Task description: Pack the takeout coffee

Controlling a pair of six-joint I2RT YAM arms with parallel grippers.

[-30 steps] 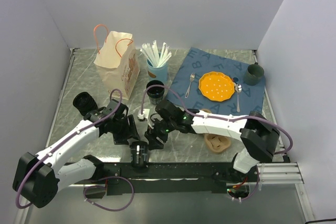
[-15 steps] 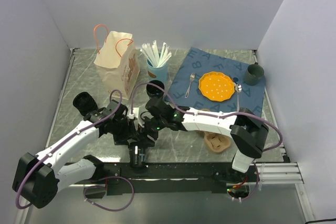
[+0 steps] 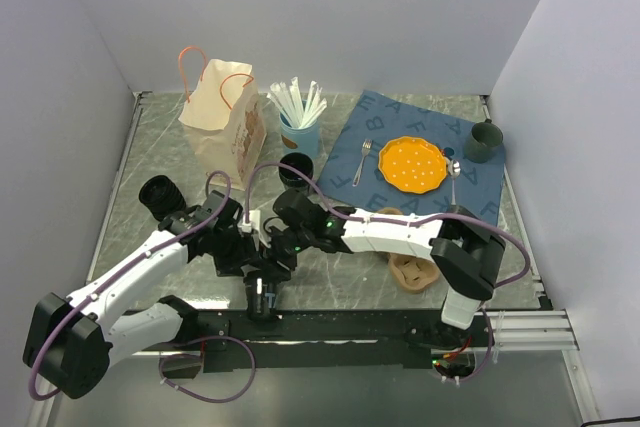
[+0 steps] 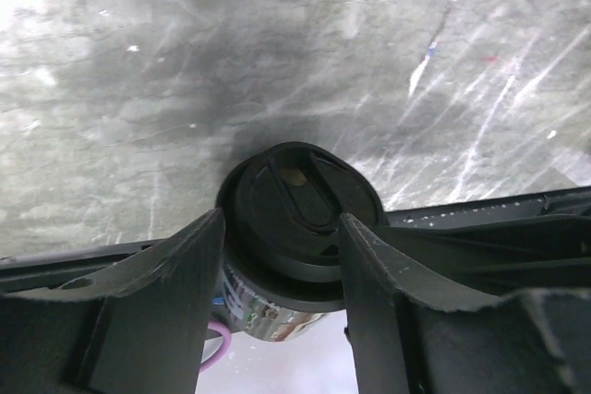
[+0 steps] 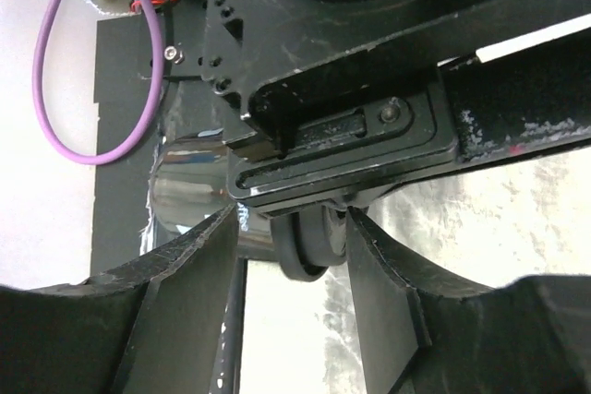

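The takeout coffee (image 3: 262, 297), a black cup with a black lid, is at the table's near edge. In the left wrist view its lid (image 4: 300, 219) faces the camera with the shiny cup wall below. My left gripper (image 4: 282, 228) has a finger against each side of the lid and is shut on it. My right gripper (image 3: 278, 259) hangs close beside the left one. In the right wrist view the lid's rim (image 5: 309, 251) shows edge-on between the fingers of the right gripper (image 5: 291, 228). Its jaws are open, with a gap on the left side.
A paper bag (image 3: 225, 127) stands at the back left, with a light-blue cup of straws (image 3: 300, 132) and a lidless black cup (image 3: 296, 172) beside it. A blue mat (image 3: 470, 182) holds an orange plate (image 3: 412, 164) and a grey-green mug (image 3: 485, 142). A black rail (image 3: 350, 322) lines the near edge.
My right gripper has moved left, close up to the left gripper and the cup. Both pairs of jaws have narrowed a little. The cup has stayed in place.
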